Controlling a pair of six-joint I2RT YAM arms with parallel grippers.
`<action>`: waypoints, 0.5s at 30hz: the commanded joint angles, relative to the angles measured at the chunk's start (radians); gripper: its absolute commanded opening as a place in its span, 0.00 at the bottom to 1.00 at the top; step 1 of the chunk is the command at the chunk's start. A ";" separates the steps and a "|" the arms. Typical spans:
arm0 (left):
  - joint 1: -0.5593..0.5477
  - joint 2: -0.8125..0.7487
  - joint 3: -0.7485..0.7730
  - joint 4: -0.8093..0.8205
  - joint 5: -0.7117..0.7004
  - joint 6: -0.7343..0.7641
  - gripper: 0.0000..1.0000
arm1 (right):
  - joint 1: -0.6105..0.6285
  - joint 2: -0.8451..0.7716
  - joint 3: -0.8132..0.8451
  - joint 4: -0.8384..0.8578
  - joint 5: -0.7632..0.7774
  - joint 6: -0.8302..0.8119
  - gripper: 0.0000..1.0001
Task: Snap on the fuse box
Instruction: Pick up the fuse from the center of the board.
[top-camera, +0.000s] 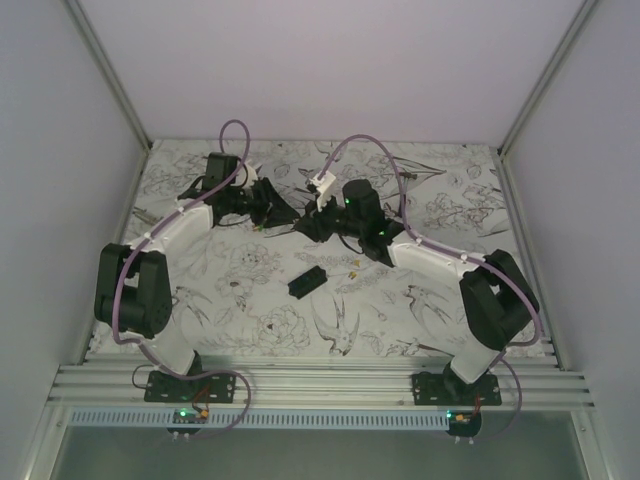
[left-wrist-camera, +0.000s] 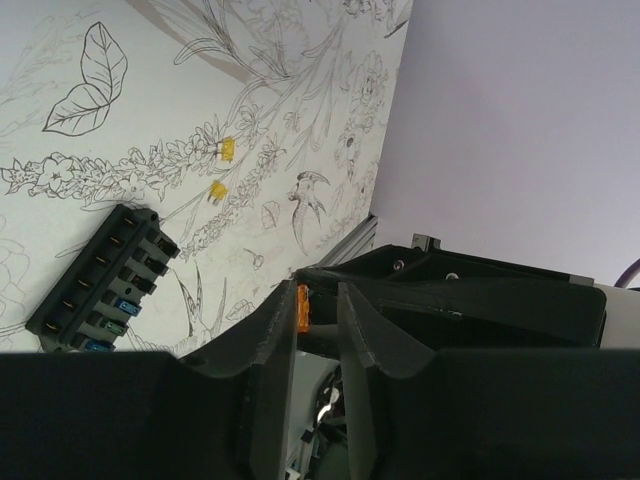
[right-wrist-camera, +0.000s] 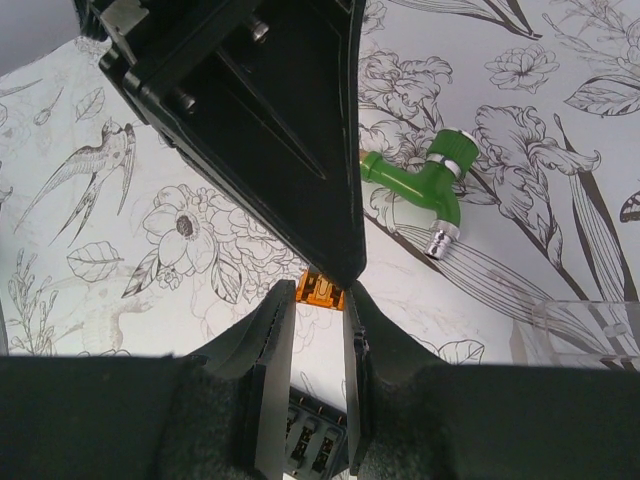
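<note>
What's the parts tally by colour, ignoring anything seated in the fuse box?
black fuse box: 1
yellow fuses, loose on the table: 2
orange fuse, pinched in the right claw: 1
green plastic piece: 1
Total: 5

An orange fuse (left-wrist-camera: 303, 308) in the black right pincer (left-wrist-camera: 320, 295); near it, a black fuse box (left-wrist-camera: 103, 285) with blue inserts (left-wrist-camera: 126, 306) on white, flower-inked cloth (left-wrist-camera: 120, 130).
</note>
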 joint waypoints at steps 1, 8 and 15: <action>0.000 -0.029 -0.026 -0.021 0.014 -0.007 0.24 | -0.004 0.016 0.049 0.029 0.021 -0.005 0.24; -0.001 -0.041 -0.044 -0.030 0.004 -0.006 0.21 | -0.004 0.029 0.053 0.038 0.032 0.003 0.24; -0.001 -0.054 -0.041 -0.032 0.002 -0.005 0.08 | -0.004 0.038 0.058 0.046 0.037 0.014 0.24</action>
